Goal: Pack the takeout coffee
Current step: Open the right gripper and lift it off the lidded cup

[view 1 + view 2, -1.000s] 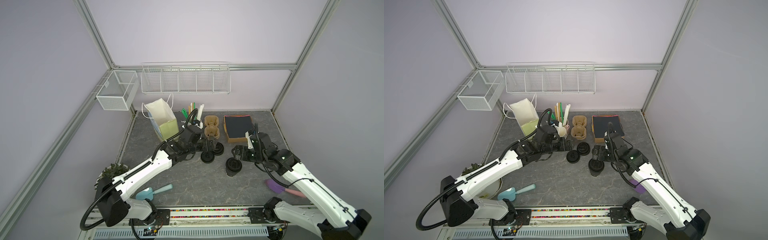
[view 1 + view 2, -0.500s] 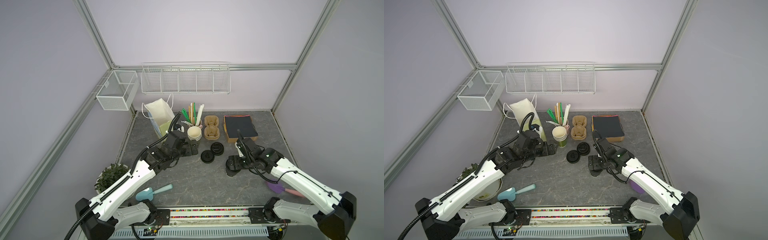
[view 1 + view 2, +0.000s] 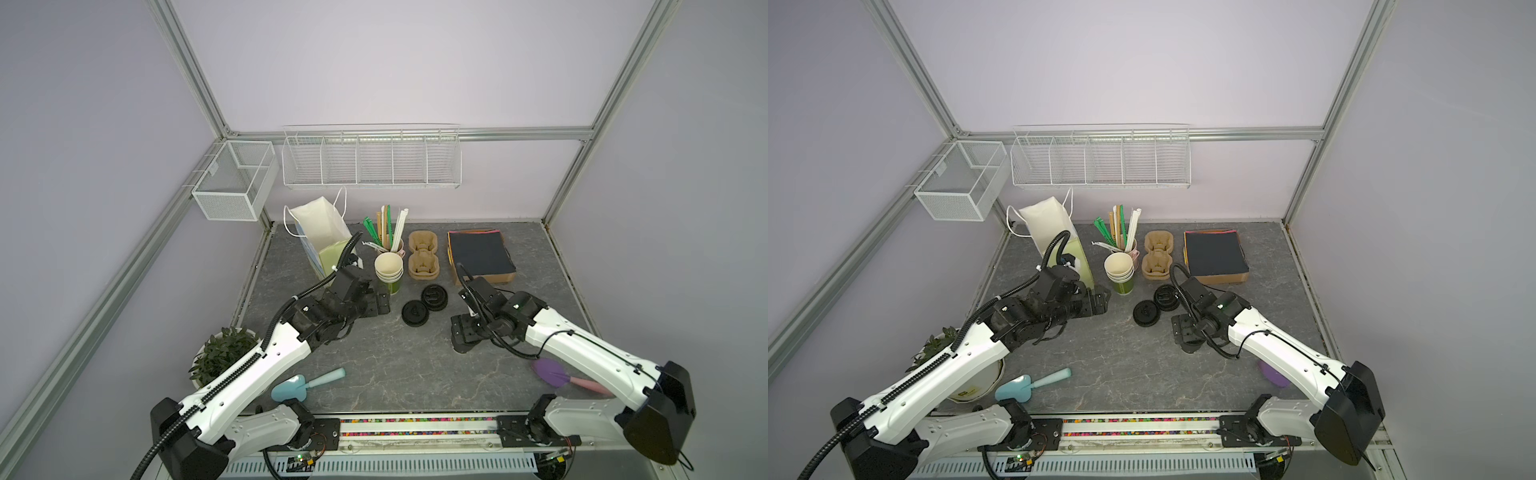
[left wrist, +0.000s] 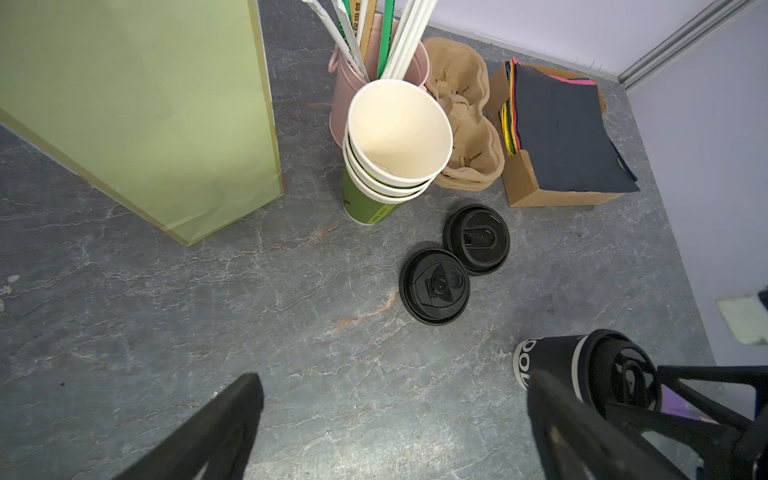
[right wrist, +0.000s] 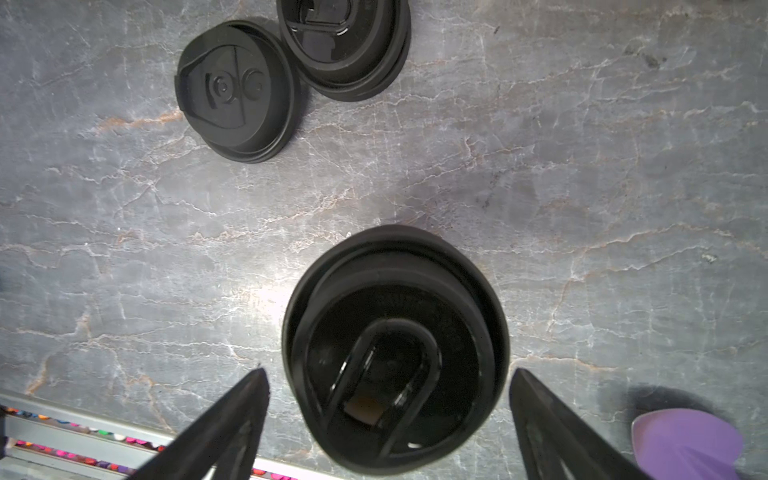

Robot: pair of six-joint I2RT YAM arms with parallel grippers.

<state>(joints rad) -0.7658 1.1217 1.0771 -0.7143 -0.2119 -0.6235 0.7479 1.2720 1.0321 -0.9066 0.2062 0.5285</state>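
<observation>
On the table (image 3: 374, 365), right of the middle and nearer the front than two loose lids (image 3: 414, 312): the lidded cup (image 5: 395, 332), upright, dark-sided where seen as the lidded cup (image 4: 552, 357) from the left wrist. Straddled by the right gripper (image 5: 387, 374), fingers (image 5: 232, 419) spread wide, one on either side, a thin gap at each tip, no grip. Mostly hidden under the right gripper (image 3: 463, 332) (image 3: 1185, 332) in both top views. Left gripper (image 4: 392, 376) well apart from it, near the cup stack (image 3: 389, 270) and bag (image 3: 324, 237), fingers likewise spread, holding nothing.
</observation>
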